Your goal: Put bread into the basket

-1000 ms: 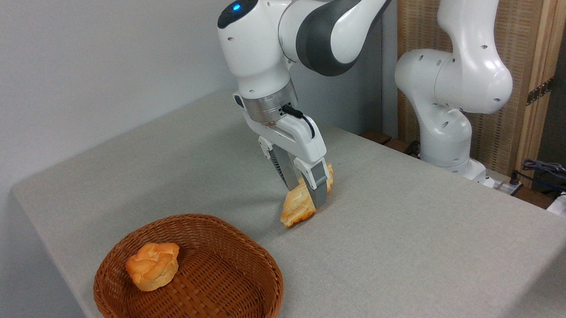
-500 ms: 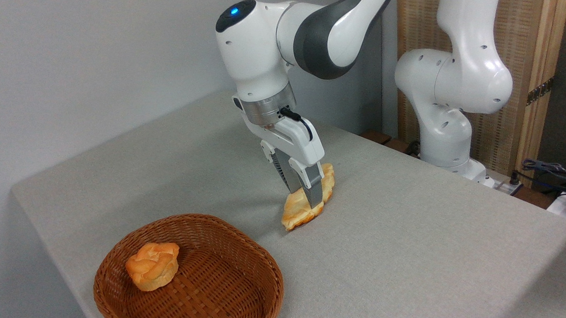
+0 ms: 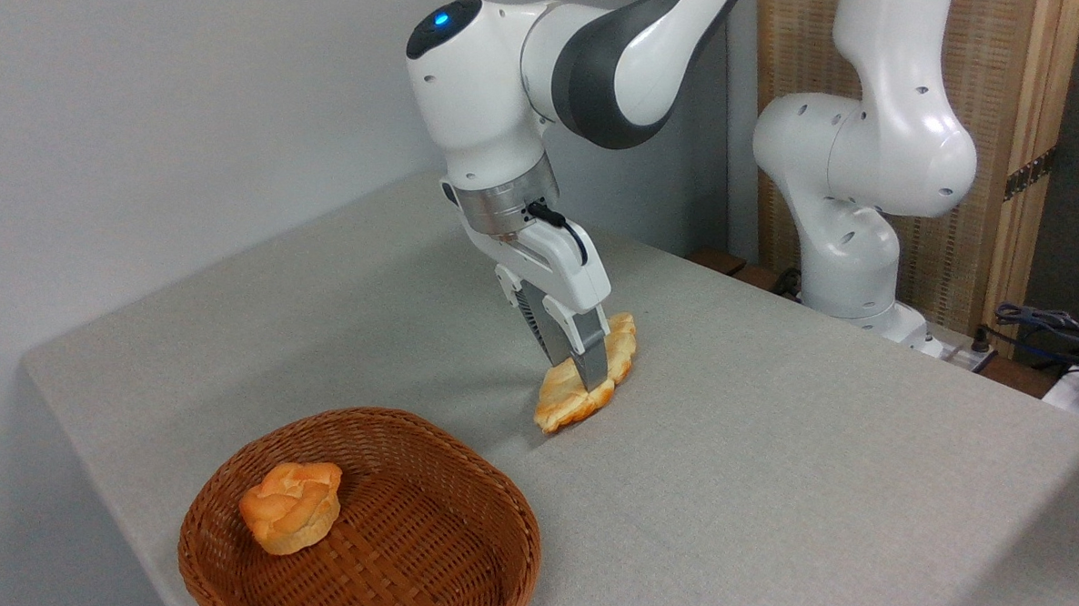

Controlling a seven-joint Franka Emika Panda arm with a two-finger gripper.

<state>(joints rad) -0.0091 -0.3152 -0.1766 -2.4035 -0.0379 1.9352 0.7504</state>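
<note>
Bread on table, middle hidden behind closing fingers

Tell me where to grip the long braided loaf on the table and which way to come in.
Grip the bread across its wide middle, coming straight down from above. It lies flat on the table and is long with tapered ends, so the mid-span probably gives the most balanced hold. The gripper already sits there, fingers either side of the width.
</note>
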